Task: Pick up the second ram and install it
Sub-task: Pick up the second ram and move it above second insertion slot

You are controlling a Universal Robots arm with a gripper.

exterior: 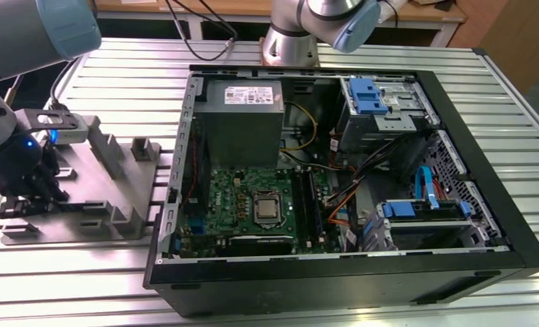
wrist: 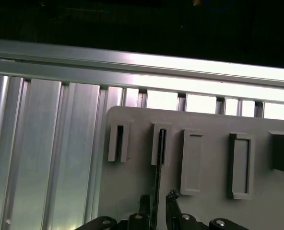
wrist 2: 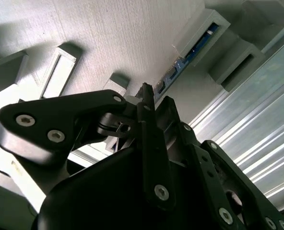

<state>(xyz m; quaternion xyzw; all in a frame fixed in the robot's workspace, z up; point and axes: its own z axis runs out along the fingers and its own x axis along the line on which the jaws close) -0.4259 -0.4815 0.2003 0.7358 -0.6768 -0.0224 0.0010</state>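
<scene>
As it stands now: the gripper (wrist: 157, 199) is down on the grey fixture plate (exterior: 97, 204), at the plate's edge nearest the table's (exterior: 69, 286) rim on the exterior view's left.
Task item: the second ram (wrist: 157, 172) stands on its long edge, one end seated in a slotted holder near the plate's outer edge. Its blue-green face shows in the second wrist view (wrist 2: 192, 50).
Jaws: set narrow, one finger (wrist: 144, 201) each side of the ram's free end. A sliver of grey plate shows on both sides of the stick, so I judge them not yet pinched.
Step in hand (judgement): the pick. The jaws are in line with the stick and nothing is lifted.
Next move calls for (judgement): a square squeeze on the flat faces, then a pull along the holder's slot without twisting the thin board.
Install site: the long black memory slots (exterior: 307, 197) beside the processor on the motherboard (exterior: 237, 197), inside the open computer case (exterior: 342, 286). I cannot tell whether they are filled.
Edges: neighbouring holders (wrist: 191, 160) flank the ram's holder in a row along the plate's edge. Bare plate lies around the fingers.
Open room: the case sits close beside the plate, with its side wall between them. Loose cables (exterior: 342, 201) run just beside the slots.
</scene>
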